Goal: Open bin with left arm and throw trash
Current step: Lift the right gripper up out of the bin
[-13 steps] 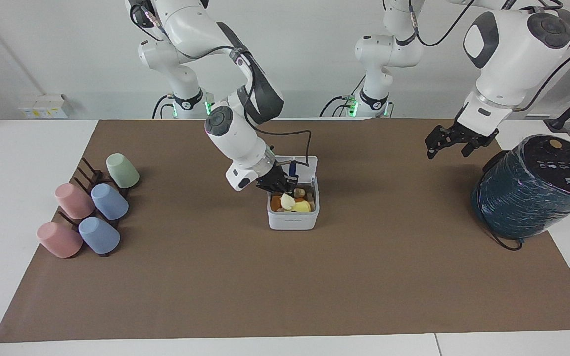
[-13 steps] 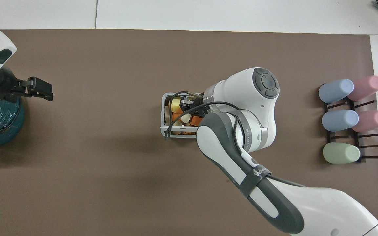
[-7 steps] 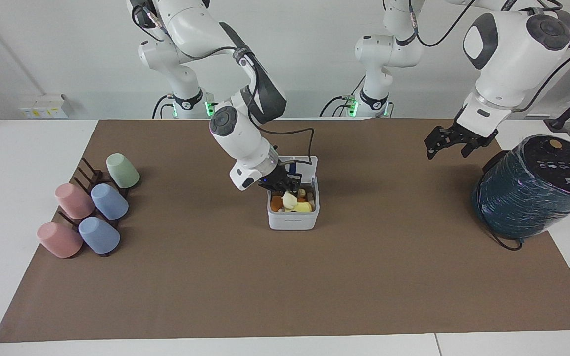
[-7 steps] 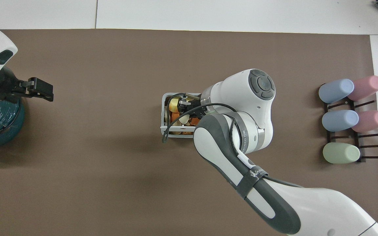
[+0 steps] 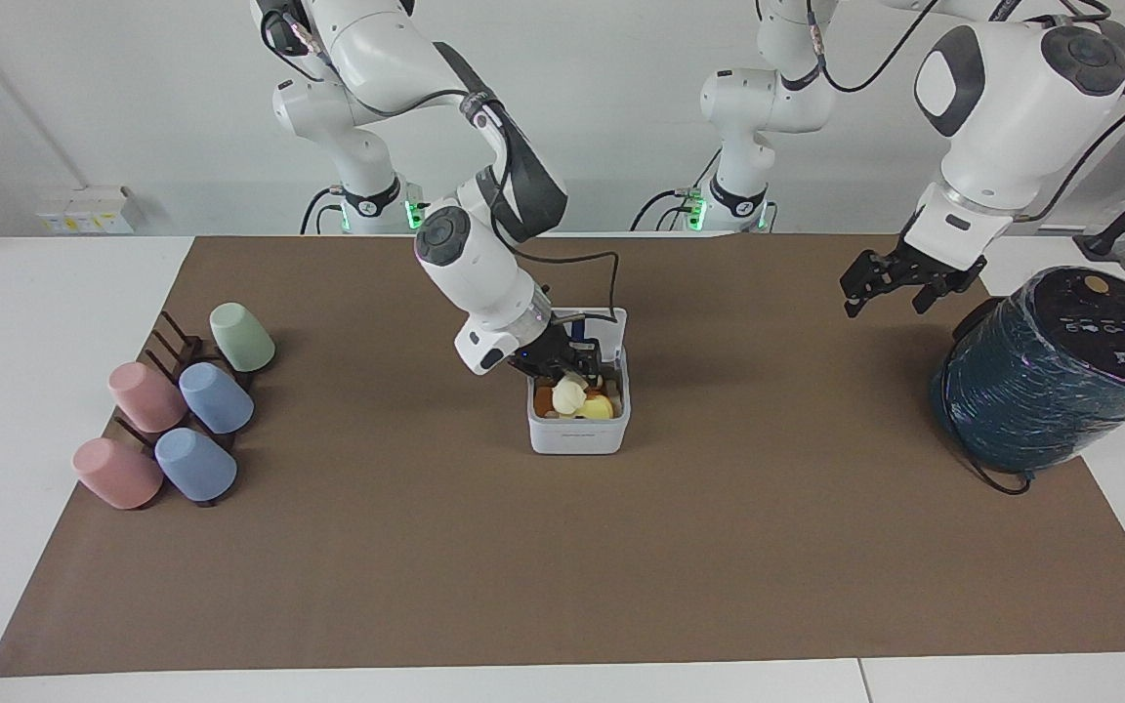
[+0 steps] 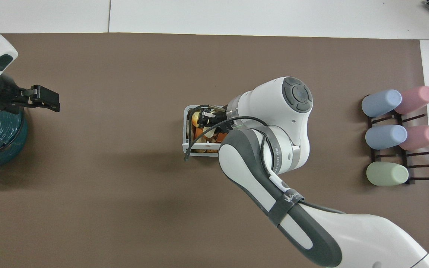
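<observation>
The white bin stands at the middle of the brown mat with its lid raised on the robots' side. It holds an orange wedge, a cream-white lump and a yellow chunk. My right gripper reaches down into the bin's mouth, right above the cream-white lump; whether it holds the lump does not show. In the overhead view the right gripper covers part of the bin. My left gripper is open and empty, up in the air beside the teal cylinder.
A big dark teal wrapped cylinder stands at the left arm's end of the mat. A dark rack with several pastel cups lies at the right arm's end. A black cable loops over the bin's lid.
My right gripper is still in about the same place, over the bin's middle. The cream-white lump has barely moved. The left arm has stayed still.
</observation>
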`<move>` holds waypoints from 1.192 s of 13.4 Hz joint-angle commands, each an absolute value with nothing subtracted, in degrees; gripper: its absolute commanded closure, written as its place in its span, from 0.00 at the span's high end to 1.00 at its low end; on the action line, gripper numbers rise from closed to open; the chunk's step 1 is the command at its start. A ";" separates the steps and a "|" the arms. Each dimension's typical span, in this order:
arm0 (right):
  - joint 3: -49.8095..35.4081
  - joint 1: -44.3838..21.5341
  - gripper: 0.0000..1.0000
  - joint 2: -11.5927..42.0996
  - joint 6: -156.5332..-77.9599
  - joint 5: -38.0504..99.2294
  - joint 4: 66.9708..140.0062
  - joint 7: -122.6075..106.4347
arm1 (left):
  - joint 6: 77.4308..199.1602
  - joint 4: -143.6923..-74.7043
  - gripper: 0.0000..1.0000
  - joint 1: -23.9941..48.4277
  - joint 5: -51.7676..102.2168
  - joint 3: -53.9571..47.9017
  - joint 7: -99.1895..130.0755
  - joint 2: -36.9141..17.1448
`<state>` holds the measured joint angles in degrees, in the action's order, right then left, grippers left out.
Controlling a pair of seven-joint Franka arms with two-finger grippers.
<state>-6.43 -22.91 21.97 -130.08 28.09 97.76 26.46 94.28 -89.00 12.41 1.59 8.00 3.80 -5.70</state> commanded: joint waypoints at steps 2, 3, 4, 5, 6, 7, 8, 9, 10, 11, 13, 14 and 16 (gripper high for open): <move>-6.77 -23.11 0.58 22.41 -129.99 29.00 95.81 27.95 | 96.59 -91.14 1.00 12.13 0.53 8.17 3.08 -4.39; -6.77 -22.94 0.61 22.24 -129.73 29.00 95.54 27.95 | 96.59 -91.14 1.00 12.22 0.53 8.17 2.90 -4.48; -6.77 -22.85 0.64 21.45 -129.38 28.92 95.45 27.95 | 97.03 -91.14 1.00 12.22 0.53 8.09 2.90 -4.48; -6.77 -22.85 0.67 20.66 -128.94 28.83 95.45 27.95 | 98.16 -91.23 1.00 12.22 0.53 8.17 2.29 -4.48; -6.77 -22.85 0.69 19.70 -128.67 28.74 95.45 27.95 | 98.52 -91.23 1.00 12.30 0.44 8.09 1.24 -4.57; -6.68 -22.42 0.76 18.64 -128.06 28.22 95.45 27.86 | 98.79 -91.14 1.00 12.48 0.44 8.17 -0.16 -4.57; -6.51 -22.06 0.84 17.68 -127.62 28.04 95.45 27.77 | 98.79 -91.23 1.00 12.48 0.44 8.09 -0.96 -4.57; -6.07 -22.06 0.93 16.80 -127.62 27.43 95.45 27.69 | 98.79 -91.23 1.00 12.48 0.35 8.17 -0.97 -4.57; -5.98 -21.63 1.00 16.09 -127.70 25.07 95.45 27.77 | 98.53 -91.23 1.00 12.39 0.35 8.17 -1.05 -4.57; -5.63 -21.27 1.00 15.65 -127.79 21.39 95.45 27.77 | 98.53 -91.23 1.00 12.31 0.35 8.17 -1.05 -4.57; -5.54 -19.96 1.00 15.64 -128.23 11.57 95.45 27.69 | 98.44 -91.23 1.00 12.30 0.35 8.17 -0.97 -4.57; -5.54 -19.17 1.00 15.64 -127.80 5.42 95.36 27.60 | 98.44 -91.23 1.00 12.30 0.35 8.17 -0.97 -4.57; -5.54 -16.54 1.00 15.47 -127.27 -5.66 95.27 27.16 | 98.44 -91.23 1.00 12.30 0.35 8.17 -0.97 -4.57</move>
